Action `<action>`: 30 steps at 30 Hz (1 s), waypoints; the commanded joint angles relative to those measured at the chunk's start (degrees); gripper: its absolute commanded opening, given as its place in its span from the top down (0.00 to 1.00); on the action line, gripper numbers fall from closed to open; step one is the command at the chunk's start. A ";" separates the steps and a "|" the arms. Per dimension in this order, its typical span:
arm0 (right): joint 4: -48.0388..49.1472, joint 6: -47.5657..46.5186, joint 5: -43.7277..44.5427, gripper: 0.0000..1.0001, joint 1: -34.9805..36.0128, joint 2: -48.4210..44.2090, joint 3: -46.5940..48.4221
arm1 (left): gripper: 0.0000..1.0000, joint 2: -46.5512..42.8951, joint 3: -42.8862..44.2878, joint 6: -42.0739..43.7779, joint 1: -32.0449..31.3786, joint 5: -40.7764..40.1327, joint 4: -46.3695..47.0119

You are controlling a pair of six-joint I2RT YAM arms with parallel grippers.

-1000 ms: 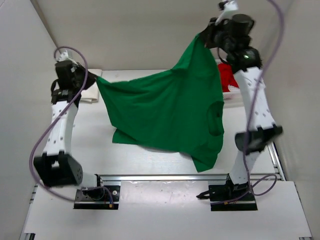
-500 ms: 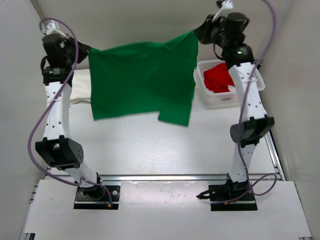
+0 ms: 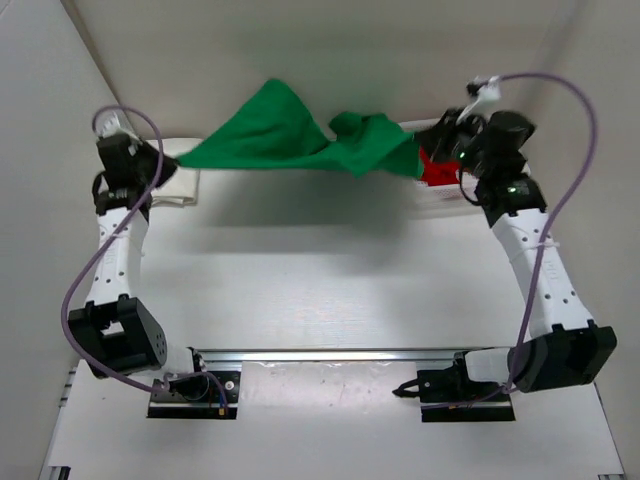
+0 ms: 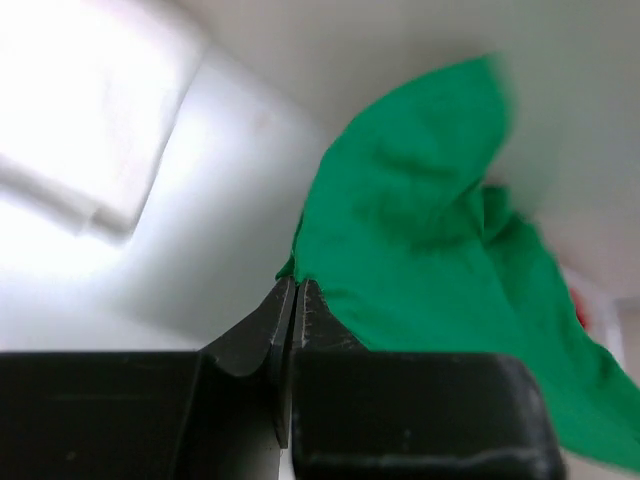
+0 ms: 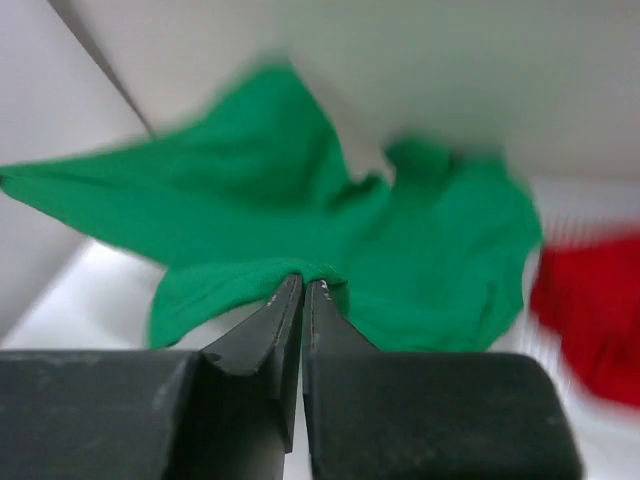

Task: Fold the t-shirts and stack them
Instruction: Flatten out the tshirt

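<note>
The green t-shirt (image 3: pixel 290 140) hangs stretched between my two grippers at the back of the table, billowing upward in the middle. My left gripper (image 3: pixel 172 160) is shut on its left corner (image 4: pixel 300 268), and my right gripper (image 3: pixel 425 152) is shut on a fold of its right edge (image 5: pixel 300 268). A cream-white t-shirt (image 3: pixel 180 186) lies folded on the table under the left gripper, blurred in the left wrist view (image 4: pixel 90 130). The red t-shirt (image 3: pixel 436 168) lies bunched in the basket, partly hidden by green cloth and the right wrist, and shows as a red blur (image 5: pixel 590 310) in the right wrist view.
The white mesh basket (image 3: pixel 447 197) stands at the back right against the wall. White walls close in the table at the back and both sides. The arm bases and their rail (image 3: pixel 330 355) are at the near edge.
My right gripper has dropped and swung away from the back wall. The green shirt, hanging down as a flat sheet before, now flies out nearly level between them.
</note>
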 commanded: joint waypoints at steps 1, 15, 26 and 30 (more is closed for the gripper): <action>-1.86 0.24 3.74 1.00 1.27 -2.51 -12.21 | 1.00 -7.54 -11.55 3.07 -1.50 -3.30 2.54; -16.79 12.17 5.26 1.00 12.96 -35.44 -58.99 | 1.00 -24.85 -47.20 6.85 2.71 4.07 -3.22; -25.43 8.78 15.18 1.00 19.91 -39.29 -35.44 | 1.00 -30.95 -25.09 5.73 -6.51 4.15 -11.07; -24.65 0.34 21.77 1.00 19.12 -28.65 -9.50 | 1.00 -25.13 2.25 2.13 -6.52 7.14 -13.80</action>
